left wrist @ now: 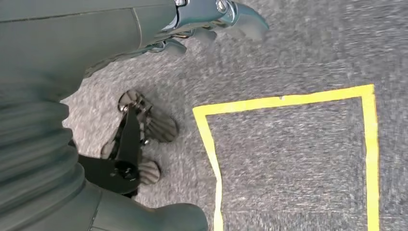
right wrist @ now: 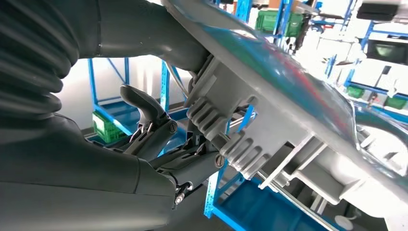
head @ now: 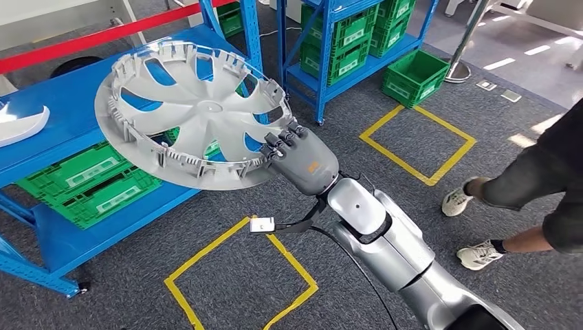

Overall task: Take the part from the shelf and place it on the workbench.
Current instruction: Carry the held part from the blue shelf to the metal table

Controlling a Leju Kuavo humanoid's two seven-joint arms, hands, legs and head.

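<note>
**Right hand holds the wheel cover up in front of the blue shelf**

The right hand [head: 302, 157] grips the grey wheel cover [head: 196, 113] by its near right rim. In the head view dark fingers [head: 285, 139] hook over the rim's ribbed edge, and the cover is lifted, tilted, its inner side with spokes and clips facing the camera. It is held in the air, in front of the blue shelf [head: 65, 103] on the left, not resting on anything. In the right wrist view the thick grey thumb [right wrist: 144, 103] and the darker fingers lie against the cover's ribbed rim [right wrist: 226, 125]. The silver right arm [head: 392, 247] reaches in from the near right.

The left hand [left wrist: 211, 19] hangs over grey carpet [left wrist: 298, 53] beside a yellow taped square [left wrist: 284, 101]. Its fingers look stretched out with nothing in them, though they are blurred and partly cut off by the frame.

The shelf's lower level holds green crates [head: 89, 182], and a white curved part [head: 20, 124] lies on its top level at far left. A second blue rack [head: 357, 41] with more green crates stands farther back, with one green crate [head: 416, 77] on the floor beside it. Yellow taped squares [head: 416, 141] mark the floor. A person in dark shorts and pale shoes [head: 464, 199] stands at right.
</note>
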